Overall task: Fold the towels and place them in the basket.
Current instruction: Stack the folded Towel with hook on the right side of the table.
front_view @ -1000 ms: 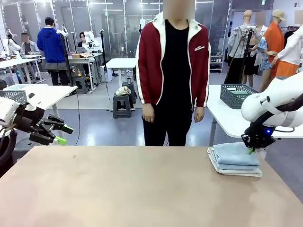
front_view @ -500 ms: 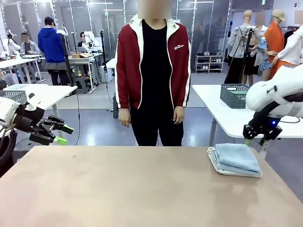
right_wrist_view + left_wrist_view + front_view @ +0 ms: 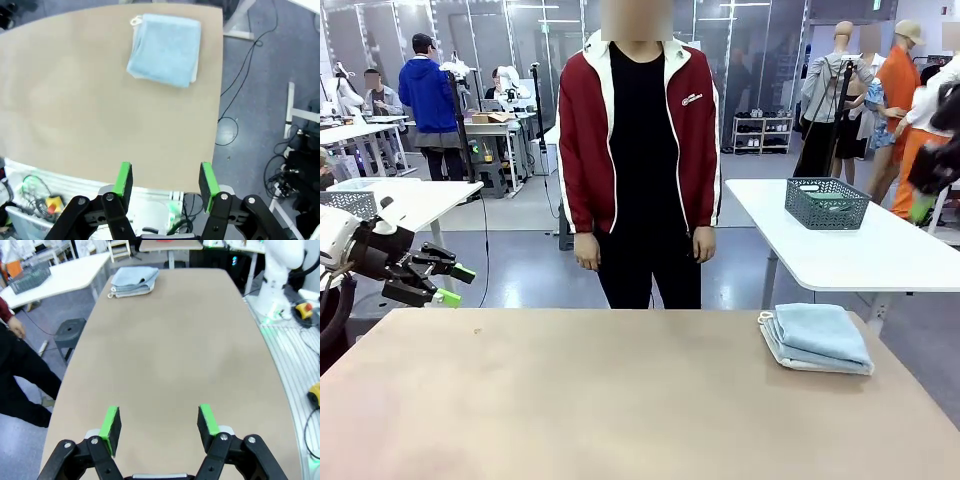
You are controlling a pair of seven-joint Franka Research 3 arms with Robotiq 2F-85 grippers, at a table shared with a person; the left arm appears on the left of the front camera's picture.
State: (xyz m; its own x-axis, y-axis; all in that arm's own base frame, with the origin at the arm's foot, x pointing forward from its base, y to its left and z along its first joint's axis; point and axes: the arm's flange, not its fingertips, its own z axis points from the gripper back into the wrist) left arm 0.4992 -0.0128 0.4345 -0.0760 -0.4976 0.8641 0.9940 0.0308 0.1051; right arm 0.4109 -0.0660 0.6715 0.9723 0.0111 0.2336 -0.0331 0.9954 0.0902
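Observation:
A folded light blue towel lies on a folded cream-white towel at the table's far right edge. From above, the right wrist view shows the blue towel, with my right gripper open and empty high over the table. In the front view that right gripper hangs at the upper right edge. My left gripper stands open and empty off the table's left end; the left wrist view shows it facing the distant towels. The dark mesh basket stands on a white side table.
A person in a red jacket stands at the far side, hands hanging down. The white side table is behind the towels. A paler mesh basket sits on another table at the left. The tan table is bare in the middle.
My right arm has risen from beside the towel stack up to the upper right. The person has shifted a little to the left. The left arm has stayed still.

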